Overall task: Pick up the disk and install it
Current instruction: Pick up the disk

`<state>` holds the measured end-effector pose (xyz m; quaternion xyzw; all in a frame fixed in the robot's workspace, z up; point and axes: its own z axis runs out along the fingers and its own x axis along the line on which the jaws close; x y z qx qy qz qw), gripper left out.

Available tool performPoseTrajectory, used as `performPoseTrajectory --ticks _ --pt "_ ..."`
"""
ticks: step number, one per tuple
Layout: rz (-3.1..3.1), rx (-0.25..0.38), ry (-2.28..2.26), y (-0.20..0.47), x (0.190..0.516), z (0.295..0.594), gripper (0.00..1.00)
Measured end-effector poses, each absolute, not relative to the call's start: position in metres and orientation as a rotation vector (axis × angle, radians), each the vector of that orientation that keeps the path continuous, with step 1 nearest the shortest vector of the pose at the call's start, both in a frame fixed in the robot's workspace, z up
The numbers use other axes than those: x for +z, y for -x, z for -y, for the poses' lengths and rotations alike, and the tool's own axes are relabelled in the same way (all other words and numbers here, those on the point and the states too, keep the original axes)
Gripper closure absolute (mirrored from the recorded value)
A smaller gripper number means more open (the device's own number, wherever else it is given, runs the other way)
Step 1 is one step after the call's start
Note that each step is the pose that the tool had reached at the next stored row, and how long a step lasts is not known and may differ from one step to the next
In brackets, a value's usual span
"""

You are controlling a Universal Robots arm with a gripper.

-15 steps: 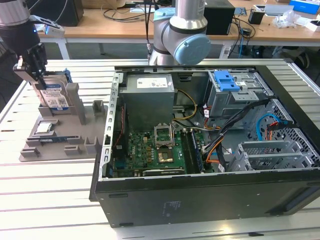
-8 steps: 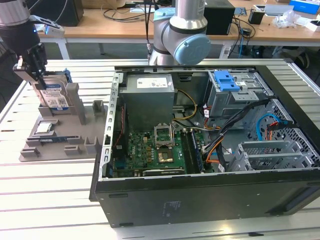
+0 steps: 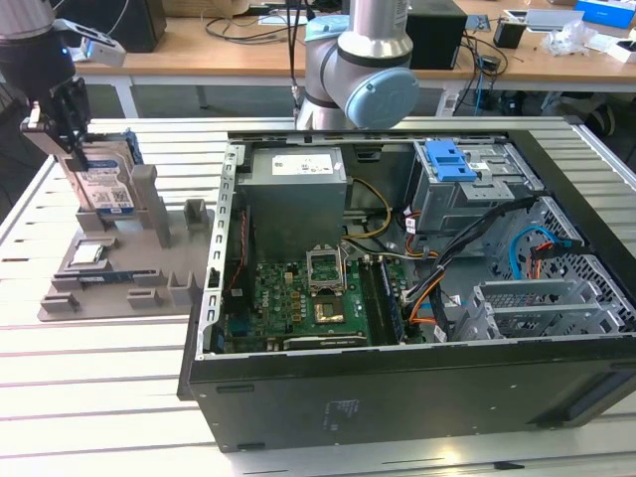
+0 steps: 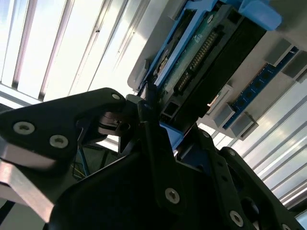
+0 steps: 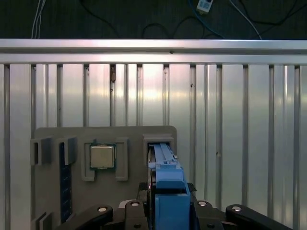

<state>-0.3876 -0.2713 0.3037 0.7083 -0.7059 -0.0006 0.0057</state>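
Note:
The disk [image 3: 104, 184], silver with a white-and-blue label and a blue bracket, stands on edge in the grey fixture [image 3: 149, 248] at the exterior view's left. My gripper [image 3: 68, 134] comes down over its upper corner and is shut on the disk. In the second wrist view the black fingers [image 4: 72, 124] of the gripper [image 4: 144, 120] clamp the disk [image 4: 201, 52] at its edge, connector side showing. In the first wrist view the blue bracket of the disk [image 5: 168, 177] runs between the jaws of the gripper [image 5: 165, 211], its far end resting in the slot of the fixture [image 5: 129, 136].
An open computer case [image 3: 397, 397] lies on the slatted table, with the grey drive cage [image 3: 467, 189] and its blue latch [image 3: 452, 159] at the back. A small square silver chip [image 5: 102, 156] and a memory stick [image 5: 64, 182] sit in the fixture. The arm's base [image 3: 363, 70] stands behind the case.

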Motion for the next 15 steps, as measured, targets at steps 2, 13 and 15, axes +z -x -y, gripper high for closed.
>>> performPoseTrajectory --ticks 2,13,15 --pt "2.209 -0.001 -2.217 0.388 0.308 0.271 0.63" --pt "2.207 0.003 -2.215 0.388 0.337 0.271 0.63" --pt "2.206 0.005 -2.214 0.388 0.344 0.271 0.63"
